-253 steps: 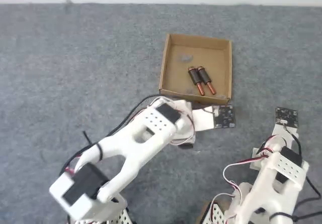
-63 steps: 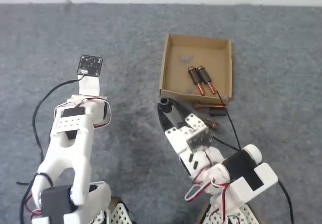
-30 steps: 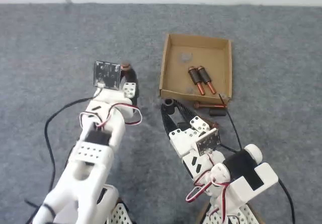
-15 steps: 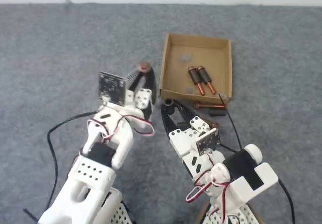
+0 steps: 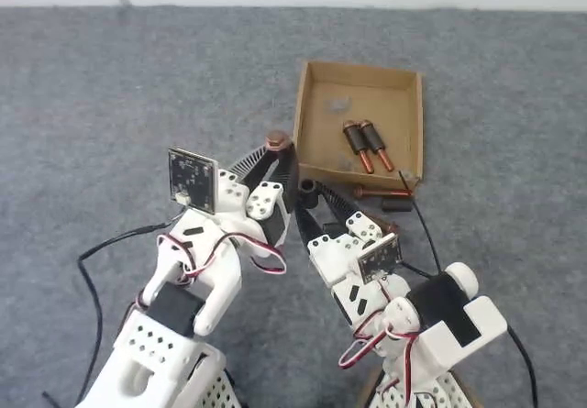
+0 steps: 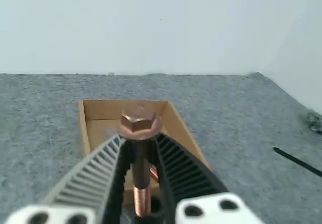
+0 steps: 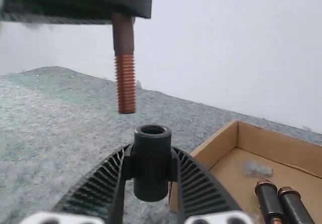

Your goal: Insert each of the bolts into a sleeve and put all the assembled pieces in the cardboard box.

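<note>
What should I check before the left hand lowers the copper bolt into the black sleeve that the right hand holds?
1. Grip of left hand on copper hex-head bolt, thread down: ok.
2. Grip of right hand on black cylindrical sleeve, bore up: ok.
3. Gap between bolt tip and sleeve: ok.
4. Bolt tip over bore: not ok, it seems offset sideways.
5. Room in brown cardboard box beside two assembled pieces: ok.

The left end effector [image 6: 138, 183] grips a copper bolt [image 6: 139, 153] upright before the cardboard box [image 6: 93, 121].
</note>
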Controlling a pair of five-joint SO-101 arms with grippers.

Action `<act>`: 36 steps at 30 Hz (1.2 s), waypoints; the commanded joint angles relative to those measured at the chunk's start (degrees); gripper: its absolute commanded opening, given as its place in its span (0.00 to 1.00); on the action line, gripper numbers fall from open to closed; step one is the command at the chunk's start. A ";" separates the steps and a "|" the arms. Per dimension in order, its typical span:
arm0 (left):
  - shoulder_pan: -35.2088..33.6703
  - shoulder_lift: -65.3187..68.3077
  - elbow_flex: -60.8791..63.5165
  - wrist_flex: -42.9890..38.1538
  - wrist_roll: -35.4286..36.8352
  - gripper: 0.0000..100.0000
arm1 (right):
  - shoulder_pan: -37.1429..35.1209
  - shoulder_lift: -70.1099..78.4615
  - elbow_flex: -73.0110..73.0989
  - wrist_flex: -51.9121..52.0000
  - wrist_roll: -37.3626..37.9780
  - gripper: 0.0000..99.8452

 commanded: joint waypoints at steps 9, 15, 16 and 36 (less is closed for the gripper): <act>5.54 -2.02 -5.85 8.26 0.70 0.01 | 0.92 -0.04 1.23 -1.36 -0.53 0.01; 3.34 -1.58 -5.58 2.29 0.70 0.01 | 0.92 -0.04 1.23 -1.36 -0.53 0.01; 3.25 -0.88 -5.76 1.67 0.70 0.01 | 0.92 -0.04 1.23 -1.36 -0.53 0.01; 3.08 10.46 -5.76 -5.63 0.70 0.01 | 0.92 -0.04 1.23 -1.45 -0.35 0.01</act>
